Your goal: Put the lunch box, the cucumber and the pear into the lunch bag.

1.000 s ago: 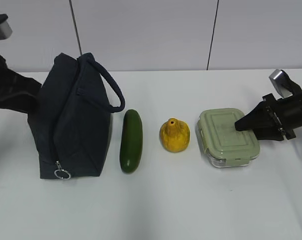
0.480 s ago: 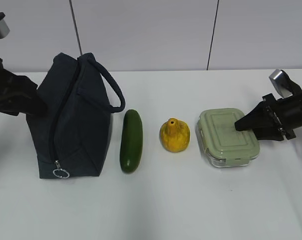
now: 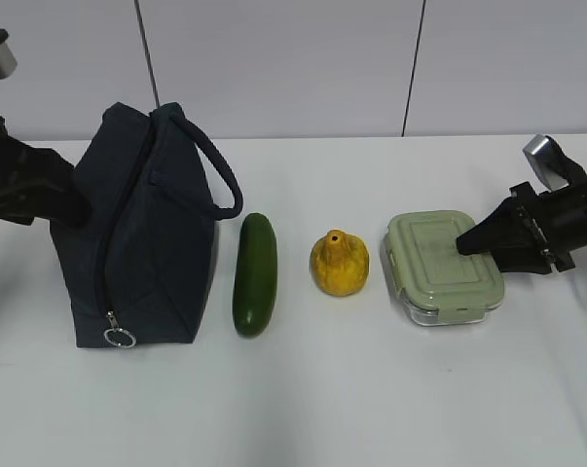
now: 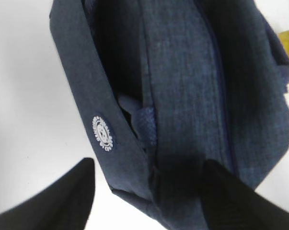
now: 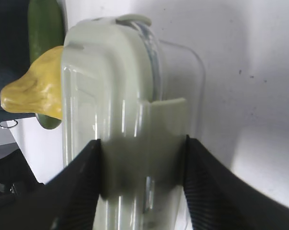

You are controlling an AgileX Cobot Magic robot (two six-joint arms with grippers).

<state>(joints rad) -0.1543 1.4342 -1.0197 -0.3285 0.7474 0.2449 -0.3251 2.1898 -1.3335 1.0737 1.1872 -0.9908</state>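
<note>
Cucumber (image 3: 255, 274) and pear (image 3: 339, 263) lie between zipped bag (image 3: 137, 243) and box (image 3: 443, 268); right gripper (image 5: 142, 167) clamps the box, left gripper (image 4: 146, 187) jaws apart at the bag.

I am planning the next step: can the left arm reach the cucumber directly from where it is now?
Probably not directly. The left tool sits at the far side of the lunch bag, which stands between it and the cucumber. It would have to pass over or around the bag.

My left claw (image 3: 74, 209) tips sit at the left edge of the dark navy fabric lunch bag (image 3: 142, 233), visible in the exterior view. On my right wrist view, the smooth dark green cucumber (image 5: 44, 28) is half hidden by the blotchy yellow pear (image 5: 36, 91); the sage-lidded clear lunch box (image 5: 120, 120) runs off the frame's bottom.
</note>
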